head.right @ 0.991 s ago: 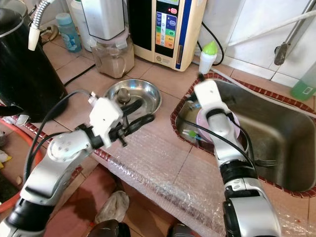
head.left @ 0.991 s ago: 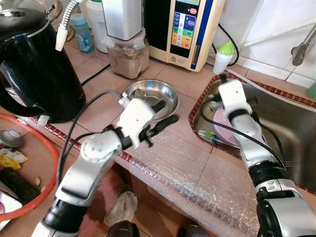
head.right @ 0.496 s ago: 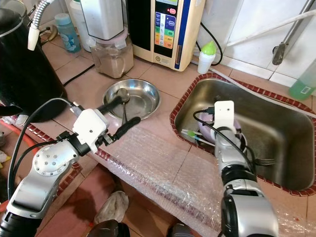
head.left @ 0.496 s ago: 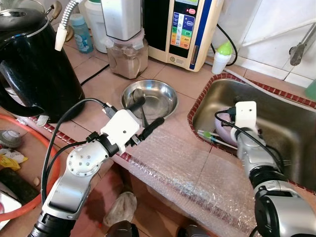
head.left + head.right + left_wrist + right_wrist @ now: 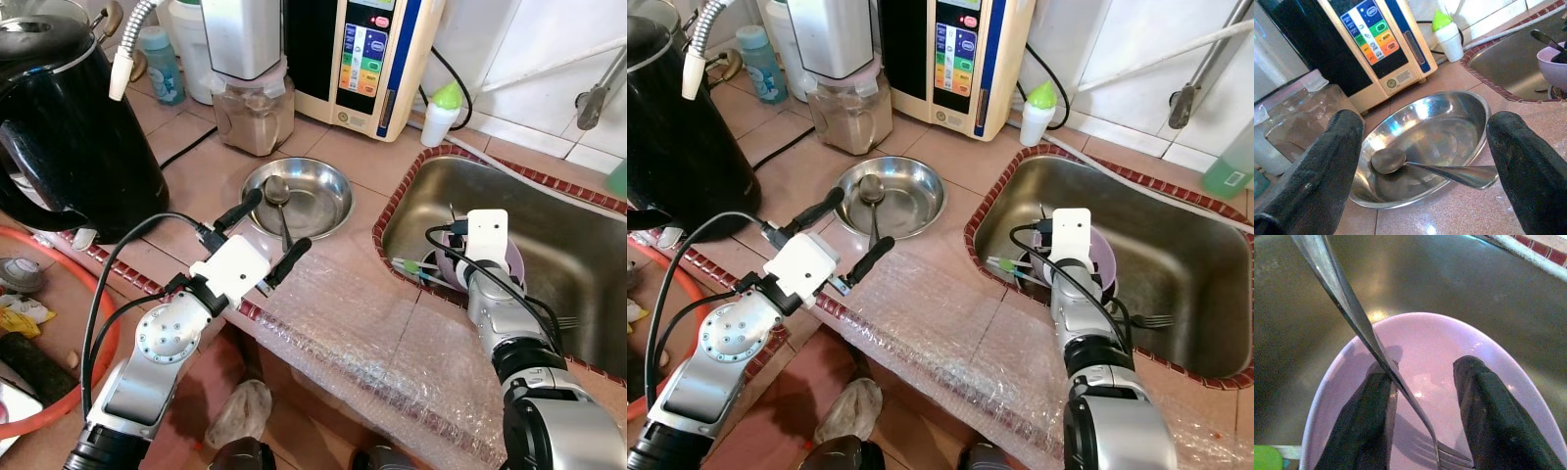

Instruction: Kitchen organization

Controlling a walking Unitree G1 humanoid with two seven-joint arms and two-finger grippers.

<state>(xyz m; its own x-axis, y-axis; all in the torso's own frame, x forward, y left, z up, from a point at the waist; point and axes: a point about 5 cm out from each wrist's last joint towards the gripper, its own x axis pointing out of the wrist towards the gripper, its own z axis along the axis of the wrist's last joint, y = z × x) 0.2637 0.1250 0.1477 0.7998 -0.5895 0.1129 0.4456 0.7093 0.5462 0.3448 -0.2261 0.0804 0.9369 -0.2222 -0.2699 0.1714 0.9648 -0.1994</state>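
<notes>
Since a second ago I've lined left claw (image 5: 258, 235) up at steel bowl (image 5: 313, 196), wide, empty; spoon (image 5: 1420, 166) inside. Right claw (image 5: 1420, 431) parted over purple bowl (image 5: 1449, 362), fork (image 5: 1376, 357) between, ungripped; grab next.

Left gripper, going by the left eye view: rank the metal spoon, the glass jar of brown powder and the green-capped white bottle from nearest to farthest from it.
From the left gripper, fingers open over the counter edge:
1. Metal spoon, just ahead, lying in the round steel bowl.
2. Glass jar of brown powder, behind the bowl, toward the wall.
3. Green-capped white bottle, far off to the right, by the sink corner.
</notes>
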